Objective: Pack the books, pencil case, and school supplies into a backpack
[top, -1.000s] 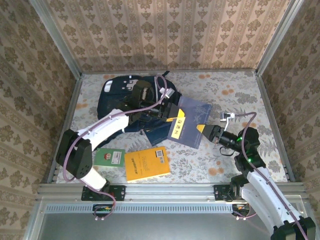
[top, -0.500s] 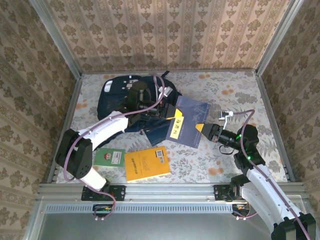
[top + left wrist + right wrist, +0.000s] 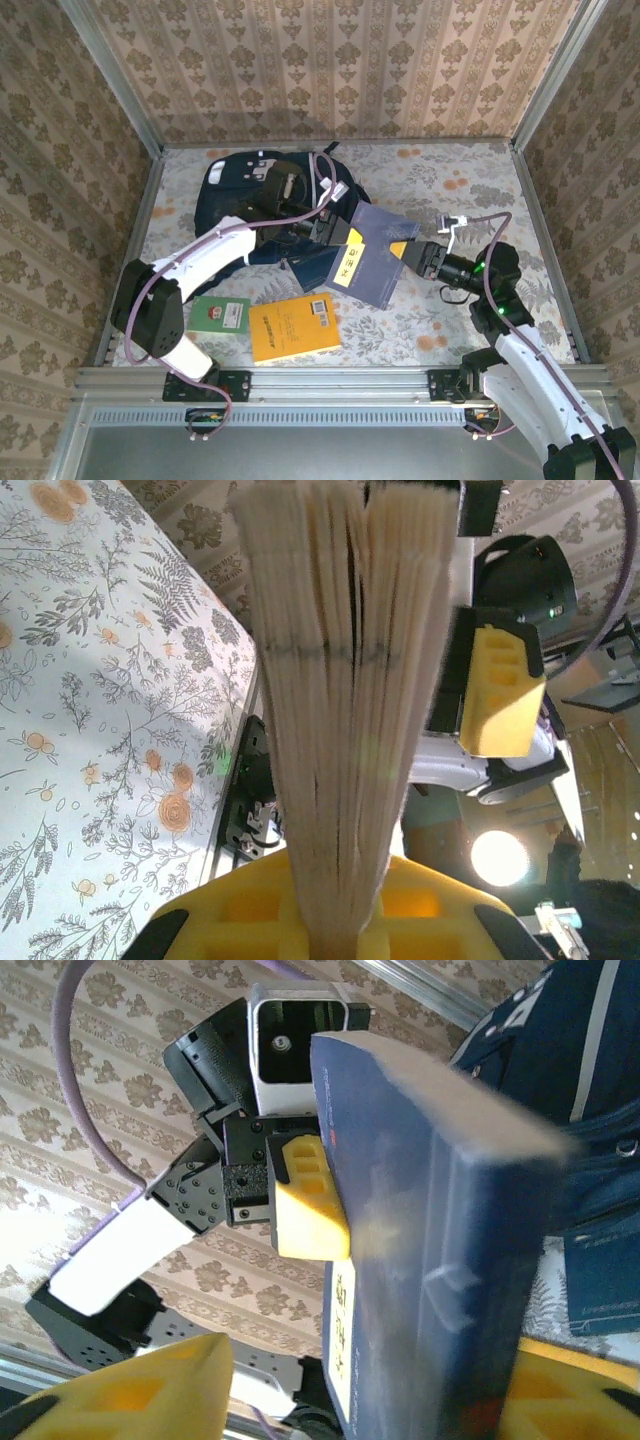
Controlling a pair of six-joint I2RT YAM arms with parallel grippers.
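A navy book (image 3: 375,258) with a cream label strip hangs tilted above the table between both arms. My left gripper (image 3: 335,232) is shut on its left edge; the page edges (image 3: 340,680) run up from between its yellow fingers (image 3: 250,920). My right gripper (image 3: 408,256) stands open around the book's other edge (image 3: 430,1260), one finger (image 3: 130,1390) well apart from the cover. The dark navy backpack (image 3: 240,190) lies behind the left gripper. An orange-yellow book (image 3: 293,328) and a small green-and-white book (image 3: 220,314) lie flat near the front. Pencil case and school supplies are out of view.
Another navy flat thing (image 3: 310,270) lies against the backpack's front edge, under the held book. Patterned walls and a metal frame (image 3: 340,378) enclose the floral table (image 3: 460,190). Open table lies at the back right.
My left gripper has shut on the navy book. The right gripper's jaws have opened off it. The book has tilted and shifted slightly toward the front.
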